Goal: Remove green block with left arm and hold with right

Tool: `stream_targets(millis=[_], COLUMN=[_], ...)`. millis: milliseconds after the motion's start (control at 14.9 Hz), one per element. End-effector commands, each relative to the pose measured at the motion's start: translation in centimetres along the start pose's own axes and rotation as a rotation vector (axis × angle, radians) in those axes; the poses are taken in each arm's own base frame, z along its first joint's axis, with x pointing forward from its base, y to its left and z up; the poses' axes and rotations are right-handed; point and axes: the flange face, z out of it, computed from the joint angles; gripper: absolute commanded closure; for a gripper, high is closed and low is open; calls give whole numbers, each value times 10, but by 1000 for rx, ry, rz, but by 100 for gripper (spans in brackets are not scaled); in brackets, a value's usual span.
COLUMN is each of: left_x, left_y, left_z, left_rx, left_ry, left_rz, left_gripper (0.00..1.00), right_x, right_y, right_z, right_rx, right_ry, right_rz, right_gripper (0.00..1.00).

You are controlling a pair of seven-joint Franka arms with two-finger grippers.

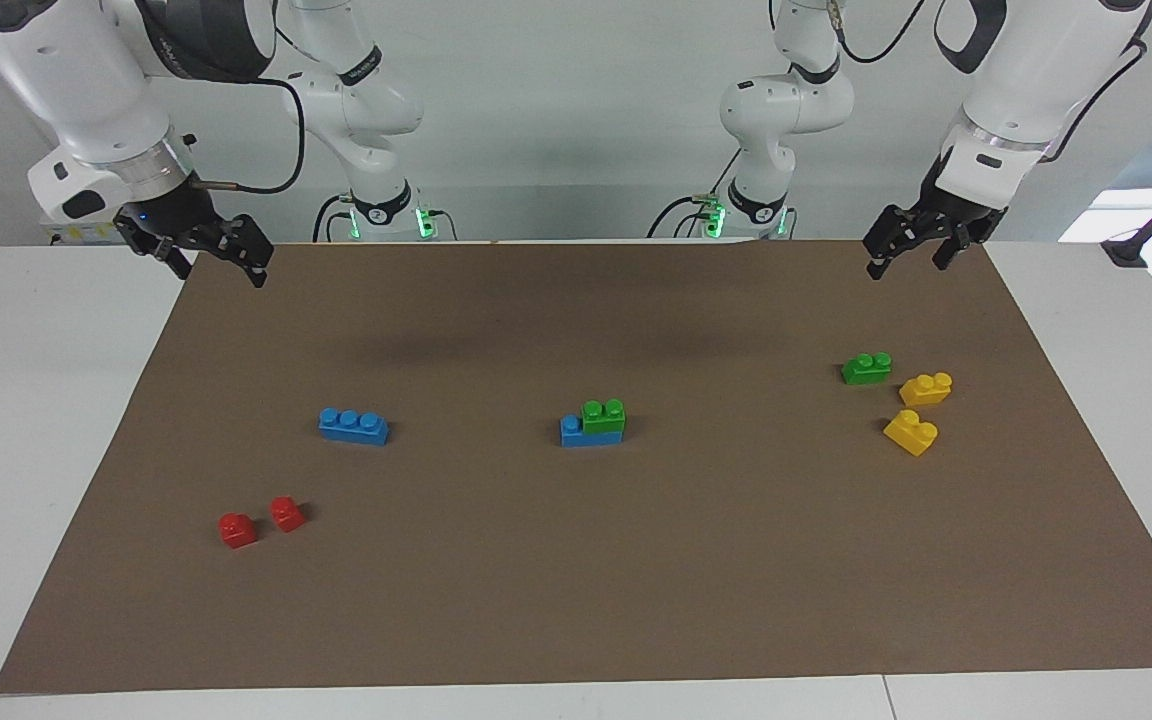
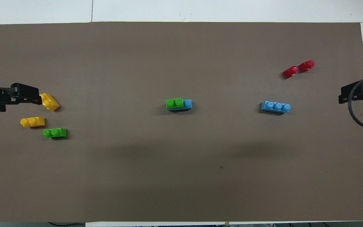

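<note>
A green block [image 1: 603,415] [image 2: 174,103] sits pressed onto a blue brick [image 1: 572,436] [image 2: 187,103] in the middle of the brown mat. One blue stud shows beside it. A second green block [image 1: 866,368] [image 2: 55,132] lies loose on the mat toward the left arm's end. My left gripper [image 1: 906,265] hangs open and empty over the middle of the mat's edge at that end. My right gripper [image 1: 219,273], the one with the looped wire, hangs open and empty over the middle of the mat's edge at the right arm's end. Both are well away from the stacked pair.
Two yellow bricks [image 1: 926,388] [image 1: 910,432] lie beside the loose green block. A lone blue three-stud brick [image 1: 353,425] lies toward the right arm's end, with two small red bricks [image 1: 237,530] [image 1: 287,513] farther from the robots. The brown mat [image 1: 636,600] covers most of the white table.
</note>
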Motion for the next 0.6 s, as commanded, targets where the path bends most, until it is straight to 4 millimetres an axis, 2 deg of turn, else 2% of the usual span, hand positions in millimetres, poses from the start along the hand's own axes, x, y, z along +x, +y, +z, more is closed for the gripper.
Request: stream_targets(millis=[0,134,269,403,538], left_x=[-7,-9,-17,-24,-32], left_y=[6,17,44,71,98], left_z=[0,0,1,-1,2], left_rx=[-61,-76,-74,-86,-104], left_ry=[-23,-28,-35,-23,-16], left_rz=[-181,-314,-414,-561,-783], left_gripper=[0,0,0,0,0], right_x=[-1,0,1,2,7], right_y=[8,8,7,4,-4], right_z=[0,8,18,31,45], right_rx=[-2,-1,1,25,113], right_ry=[6,3,-5,-23,-81], right_rz=[0,32,127,288,530], right_gripper=[0,0,0,1,1])
